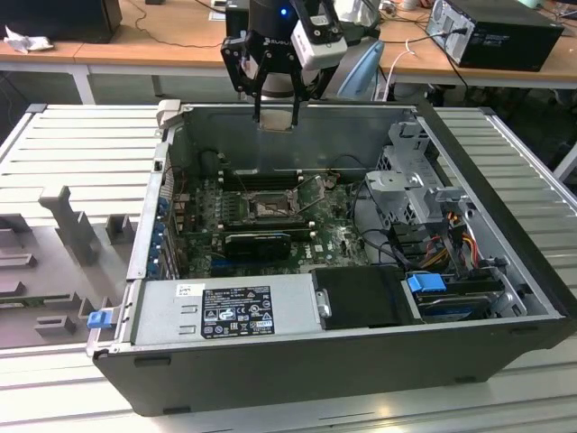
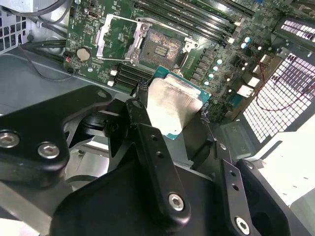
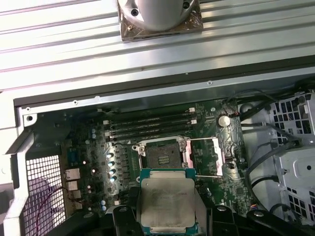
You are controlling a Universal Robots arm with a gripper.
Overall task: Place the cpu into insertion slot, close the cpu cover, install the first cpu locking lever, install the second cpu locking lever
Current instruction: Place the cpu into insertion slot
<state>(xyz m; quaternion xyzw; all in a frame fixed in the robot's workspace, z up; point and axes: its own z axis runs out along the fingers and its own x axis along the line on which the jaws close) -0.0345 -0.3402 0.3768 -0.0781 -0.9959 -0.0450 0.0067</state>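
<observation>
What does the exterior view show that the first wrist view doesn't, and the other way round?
Exterior view: the whole open computer case lying on a ribbed table, its power supply, and the tool hanging above the case, gripping the cpu.

First wrist view: close detail looking down, with the cpu's scuffed metal top, the cpu cover swung open beside the socket, and a coin battery.

Both: the green motherboard, the empty insertion slot and the memory slots.

Raised arm point(image 1: 270, 18), claw point(image 1: 276, 122) pointing down, clamped on cpu point(image 3: 167, 199)
</observation>
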